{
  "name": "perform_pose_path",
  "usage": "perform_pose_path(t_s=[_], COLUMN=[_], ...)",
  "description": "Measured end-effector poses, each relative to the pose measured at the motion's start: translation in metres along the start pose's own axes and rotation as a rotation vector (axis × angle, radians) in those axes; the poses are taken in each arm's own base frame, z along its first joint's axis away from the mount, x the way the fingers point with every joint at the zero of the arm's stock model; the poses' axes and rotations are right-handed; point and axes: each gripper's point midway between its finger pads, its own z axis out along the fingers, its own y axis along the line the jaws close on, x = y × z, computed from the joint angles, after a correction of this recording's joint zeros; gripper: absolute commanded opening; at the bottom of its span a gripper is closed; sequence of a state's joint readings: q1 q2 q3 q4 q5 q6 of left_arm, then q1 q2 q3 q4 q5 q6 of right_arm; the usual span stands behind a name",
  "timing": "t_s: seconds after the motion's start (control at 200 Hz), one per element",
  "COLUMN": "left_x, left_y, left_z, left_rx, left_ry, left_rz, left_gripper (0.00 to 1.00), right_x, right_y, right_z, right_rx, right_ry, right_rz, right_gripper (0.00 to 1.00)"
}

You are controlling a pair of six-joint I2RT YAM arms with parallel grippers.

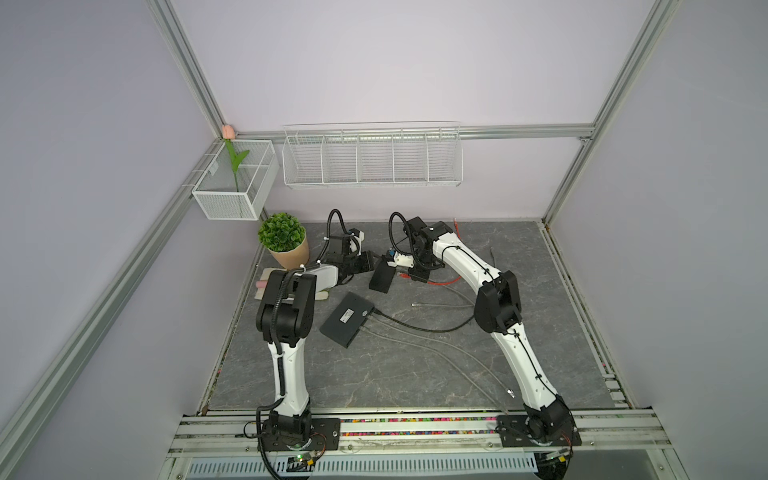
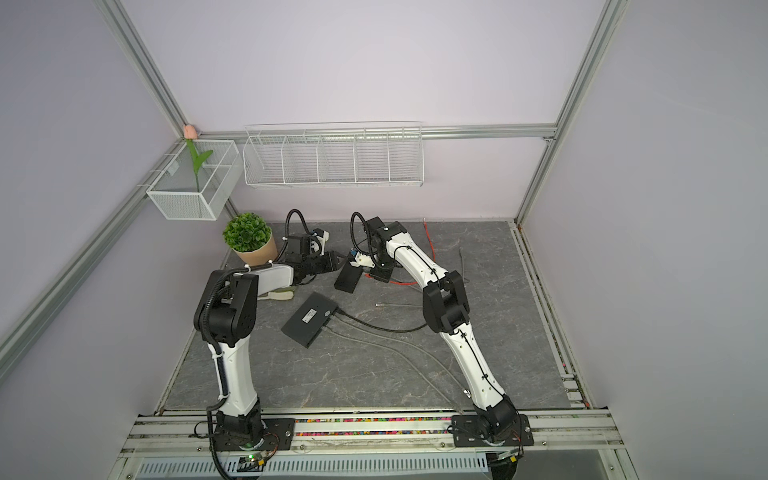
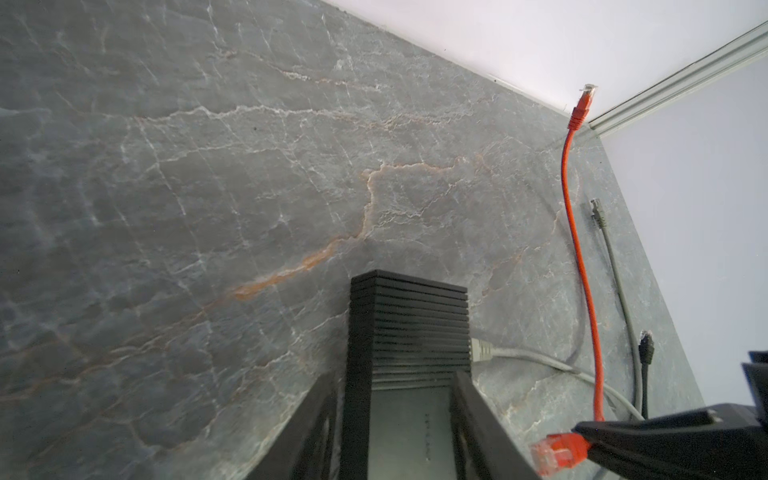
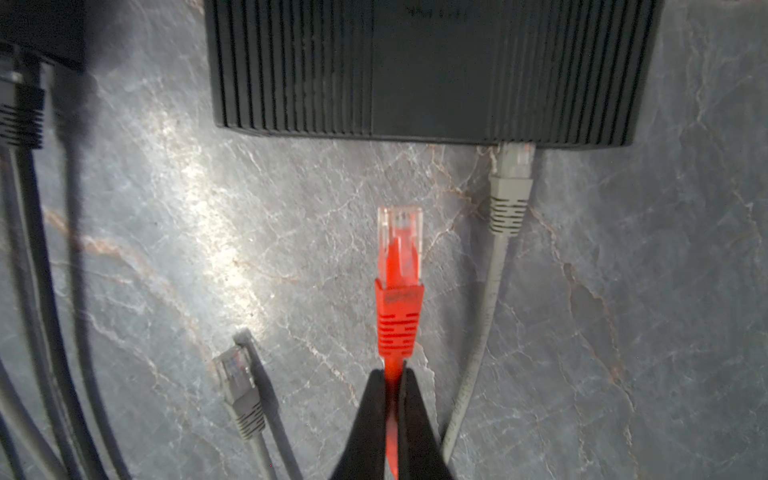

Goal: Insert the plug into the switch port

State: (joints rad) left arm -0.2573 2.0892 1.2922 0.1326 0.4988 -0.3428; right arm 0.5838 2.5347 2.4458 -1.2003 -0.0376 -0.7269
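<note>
The red plug [image 4: 400, 249] is pinched just behind its boot by the closed right gripper [image 4: 390, 376], aimed at the switch [image 4: 432, 66] but short of its port face, beside a seated grey plug [image 4: 512, 174]. The switch is clamped in the part-open left gripper [image 3: 397, 376]. Approach is judged in hand; alignment with a free port, then a straight push, is needed.

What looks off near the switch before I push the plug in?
One thing: the right gripper pinches the red cable just behind the red plug, not the plug body, so it may flex on contact. The plug sits short of the switch, beside the seated gray plug. Nothing looks damaged.
</note>
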Motion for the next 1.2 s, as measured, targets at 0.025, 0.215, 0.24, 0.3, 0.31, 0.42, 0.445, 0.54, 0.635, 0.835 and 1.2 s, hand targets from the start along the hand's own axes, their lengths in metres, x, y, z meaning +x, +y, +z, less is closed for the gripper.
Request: perform_pose_path(t_s=[0.025,0.215,0.24,0.3,0.31,0.42,0.445,0.54,0.635,0.835,1.2], left_x=[0.001,0.006,0.006,0.007,0.007,0.008,0.009,0.011,0.012,0.014,0.024], left_y=[0.001,-0.001,-0.001,-0.003,-0.003,-0.005,-0.006,-0.007,-0.009,-0.011,-0.01], left_z=[0.001,0.002,0.003,0.003,0.003,0.004,0.004,0.005,0.006,0.007,0.016], left_rx=[0.0,0.002,0.002,0.005,0.006,0.01,0.01,0.012,0.013,0.015,0.011], left_ry=[0.004,0.019,0.019,0.021,0.022,0.025,0.026,0.032,0.037,0.042,0.062], left_rz=[-0.001,0.003,0.004,0.008,0.009,0.014,0.015,0.016,0.017,0.025,0.026], left_gripper=[0.44,0.43,0.43,0.43,0.43,0.43,0.43,0.43,0.41,0.4,0.38], right_x=[0.0,0.0,0.0,0.0,0.0,0.0,0.0,-0.001,0.0,0.003,0.001], right_y=[0.0,0.001,0.001,0.0,0.0,0.0,0.0,-0.001,0.001,0.003,-0.002], right_z=[0.0,0.002,0.002,0.002,0.002,0.002,0.003,0.008,0.018,0.03,0.029], right_rx=[0.002,0.015,0.016,0.021,0.021,0.026,0.027,0.03,0.022,0.013,0.034], right_ry=[0.002,0.017,0.019,0.02,0.02,0.025,0.026,0.029,0.043,0.061,0.057], right_rz=[-0.001,-0.016,-0.016,-0.017,-0.018,-0.02,-0.02,-0.023,-0.025,-0.027,-0.028], right_gripper=[0.07,0.07,0.07,0.07,0.07,0.07,0.07,0.07,0.07,0.07,0.07])
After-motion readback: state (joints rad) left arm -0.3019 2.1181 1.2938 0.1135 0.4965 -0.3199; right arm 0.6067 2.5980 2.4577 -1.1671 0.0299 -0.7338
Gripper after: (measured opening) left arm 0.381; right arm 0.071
